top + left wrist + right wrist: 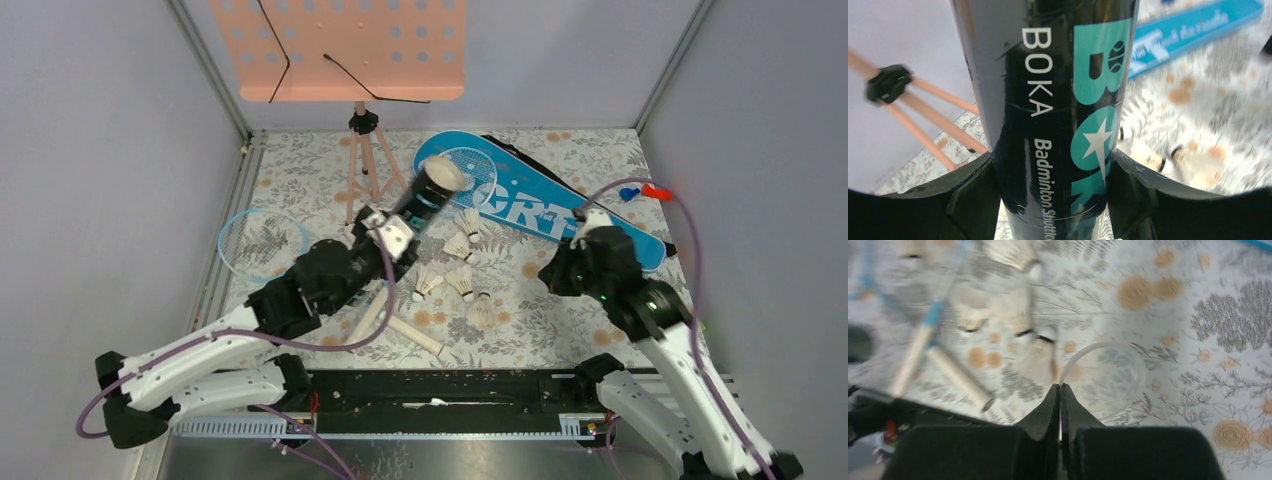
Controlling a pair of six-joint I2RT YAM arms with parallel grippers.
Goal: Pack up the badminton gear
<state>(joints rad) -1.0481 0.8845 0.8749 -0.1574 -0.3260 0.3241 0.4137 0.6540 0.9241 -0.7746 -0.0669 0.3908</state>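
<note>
two light-blue rackets (262, 240), five white shuttlecocks (462, 281), one black tube (425, 195), one clear lid (1105, 380), one blue bag (530, 205), one peach music stand (350, 45).

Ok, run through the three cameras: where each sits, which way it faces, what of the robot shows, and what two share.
Top external: above and behind the bases, looking down on the table; both arms show.
Left wrist: looks along the left claw at the black tube it grips.
Right wrist: looks down past the right claw, shut on a clear lid.
Shared: top and left wrist both show tube and blue bag.
</note>
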